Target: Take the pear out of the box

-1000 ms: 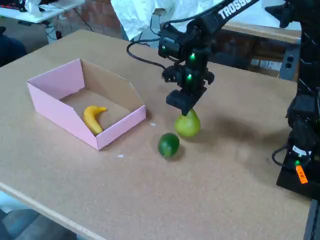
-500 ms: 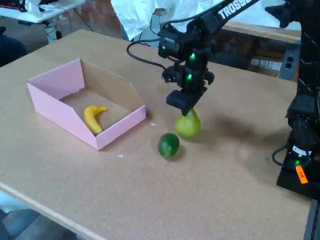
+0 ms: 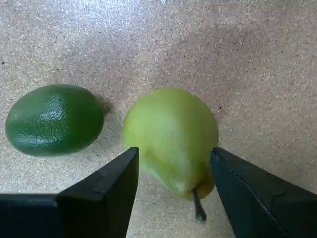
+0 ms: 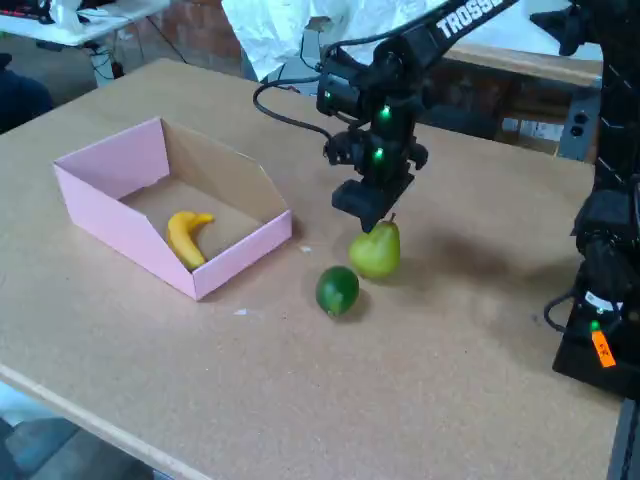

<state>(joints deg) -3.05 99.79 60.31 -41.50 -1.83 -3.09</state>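
The yellow-green pear [image 4: 376, 252] stands upright on the tabletop, outside the pink box [image 4: 112, 216] and to the right of it in the fixed view. My gripper [image 4: 368, 212] is around the pear's top, and the dark stem shows beside it. In the wrist view the pear [image 3: 171, 134] fills the centre. My gripper [image 3: 173, 153] is open, with the two black fingers [image 3: 106, 191] standing on either side of the pear's narrow end, level with the fruit's top.
A round dark-green fruit [image 4: 337, 289] lies on the table just left of and in front of the pear, also seen in the wrist view [image 3: 54, 119]. A yellow banana [image 4: 184, 236] lies inside the box. A black stand [image 4: 600, 290] rises at the table's right edge.
My gripper has opened wider, so the stem now shows in the fixed view. The pear has tilted slightly; the green fruit and box have not moved.
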